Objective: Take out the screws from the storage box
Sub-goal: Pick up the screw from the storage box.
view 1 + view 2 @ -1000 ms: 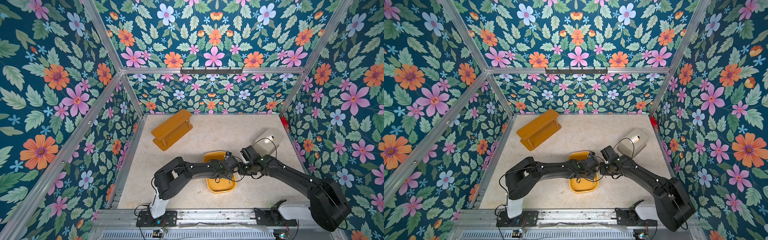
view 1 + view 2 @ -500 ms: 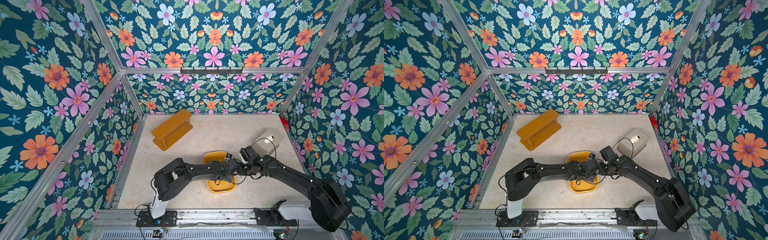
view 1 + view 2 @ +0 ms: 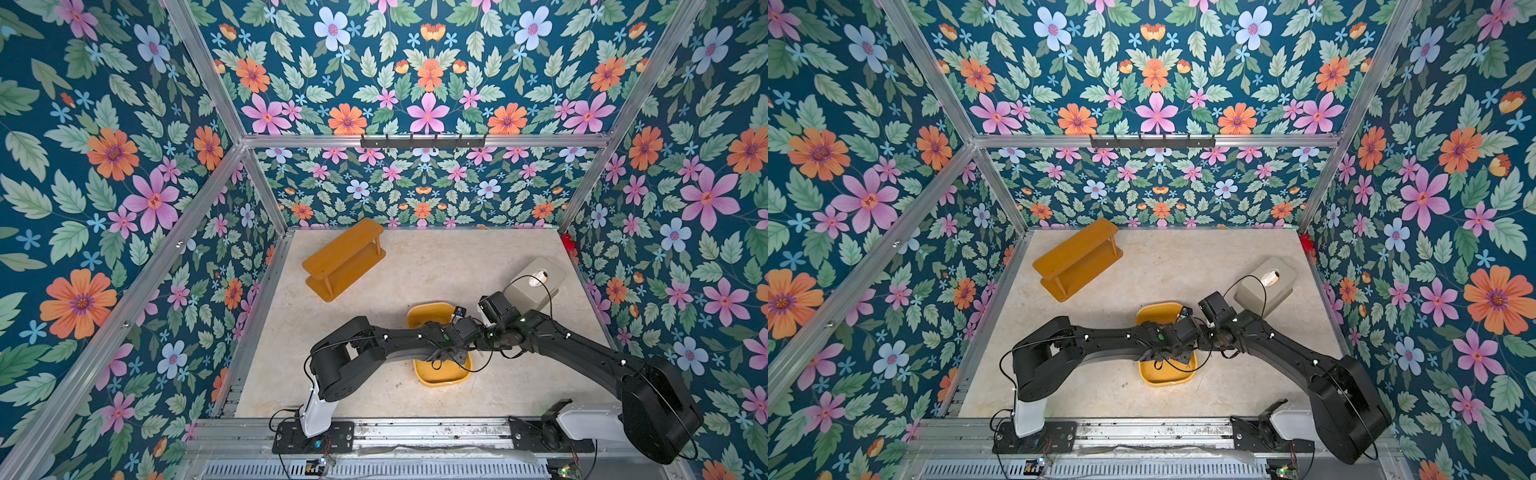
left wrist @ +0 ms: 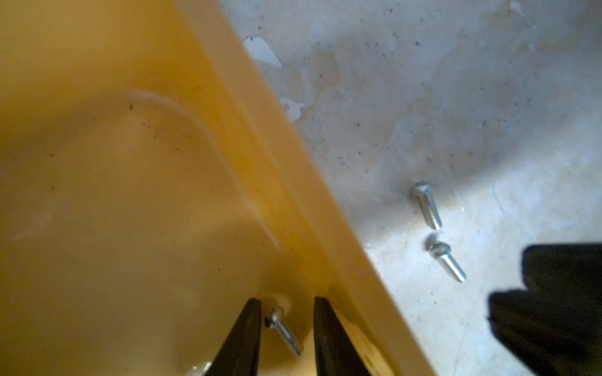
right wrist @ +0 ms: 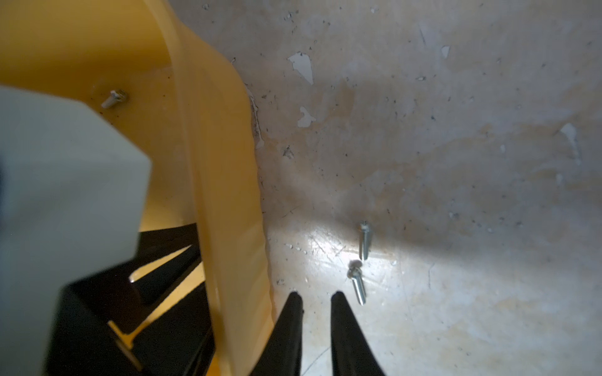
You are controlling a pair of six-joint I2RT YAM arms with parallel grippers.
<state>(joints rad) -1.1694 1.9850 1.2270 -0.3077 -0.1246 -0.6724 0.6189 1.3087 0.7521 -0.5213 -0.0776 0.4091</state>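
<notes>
— Looking for the storage box (image 3: 444,377): where does it sit?
— Just off the centre of the table (image 3: 415,266), toward 5 o'clock, yellow and shallow. In both top views the left arm (image 3: 395,336) and the right arm (image 3: 582,349) meet above it and cover its middle, so neither claw's tips show from above.
— What stands around it?
— An orange-brown shelf (image 3: 343,259) at its 10 o'clock, well apart, and a grey-beige box (image 3: 536,282) at its 2 o'clock, near the right arm's wrist.
— The left gripper (image 4: 286,302)?
— Down inside the box, by the wall on its 3 o'clock side. Its jaws stand narrowly apart with 1 screw (image 4: 282,330) lying on the box floor between them, not pinched: a clear gap shows on 1 side.
— And the right gripper (image 5: 316,296)?
— Outside that same wall, over the table. Jaws narrow, a slim gap, nothing between them. 2 loose screws (image 5: 365,241) lie on the table just beside its tips, nearly end to end.
— Anything more in the box?
— The right wrist view shows another screw (image 5: 114,98) on the box floor, near the wall. The left gripper's grey body blocks most of the interior there.
</notes>
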